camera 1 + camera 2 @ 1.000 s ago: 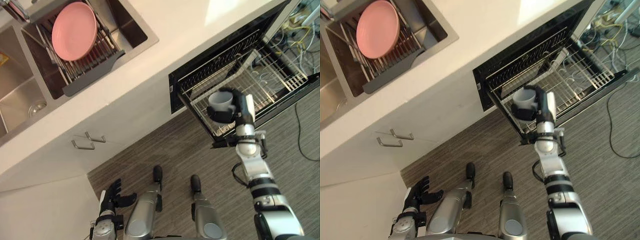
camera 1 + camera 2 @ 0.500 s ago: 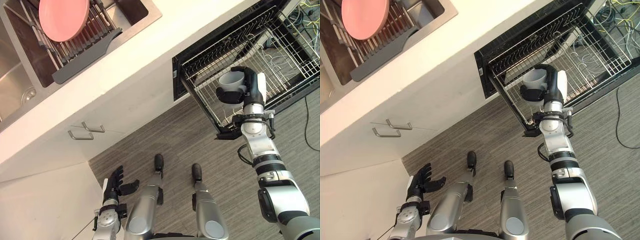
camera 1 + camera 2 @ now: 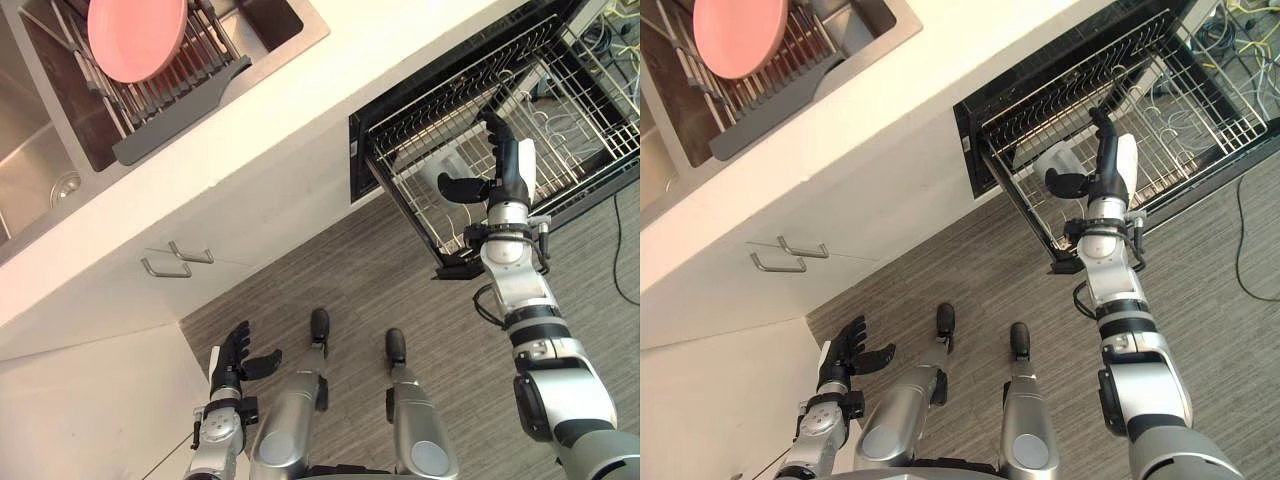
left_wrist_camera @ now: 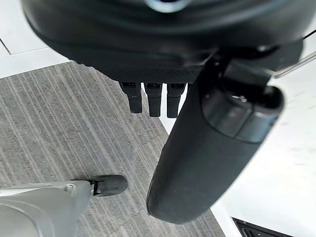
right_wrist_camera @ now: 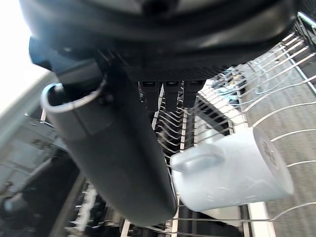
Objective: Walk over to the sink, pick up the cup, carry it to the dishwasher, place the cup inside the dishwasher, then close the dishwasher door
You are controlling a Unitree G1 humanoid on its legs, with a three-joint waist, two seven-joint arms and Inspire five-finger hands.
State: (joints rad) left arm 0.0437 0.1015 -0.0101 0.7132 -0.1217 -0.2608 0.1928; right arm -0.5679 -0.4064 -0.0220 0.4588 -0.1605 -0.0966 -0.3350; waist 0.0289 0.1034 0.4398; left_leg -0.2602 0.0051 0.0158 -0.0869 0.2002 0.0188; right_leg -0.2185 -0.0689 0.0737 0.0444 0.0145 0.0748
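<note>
The pale cup (image 5: 232,173) lies on its side on the wires of the pulled-out dishwasher rack (image 3: 565,110), handle towards my right hand. It shows as a whitish shape (image 3: 1055,158) near the rack's front left corner. My right hand (image 3: 505,165) hangs over that corner with straight fingers and the thumb (image 5: 113,158) spread, holding nothing. My left hand (image 3: 235,358) is low by my side over the floor, fingers relaxed and open, its thumb (image 4: 212,138) standing out.
The dishwasher opening (image 3: 400,115) sits under the white counter (image 3: 330,80). A pink plate (image 3: 135,35) stands in a drying rack in the sink (image 3: 40,140). Cabinet handles (image 3: 170,265) are to the left. Loose cables (image 3: 600,35) lie beyond the rack.
My right hand has opened and let go of the cup, which now lies in the rack. The camera has shifted a little.
</note>
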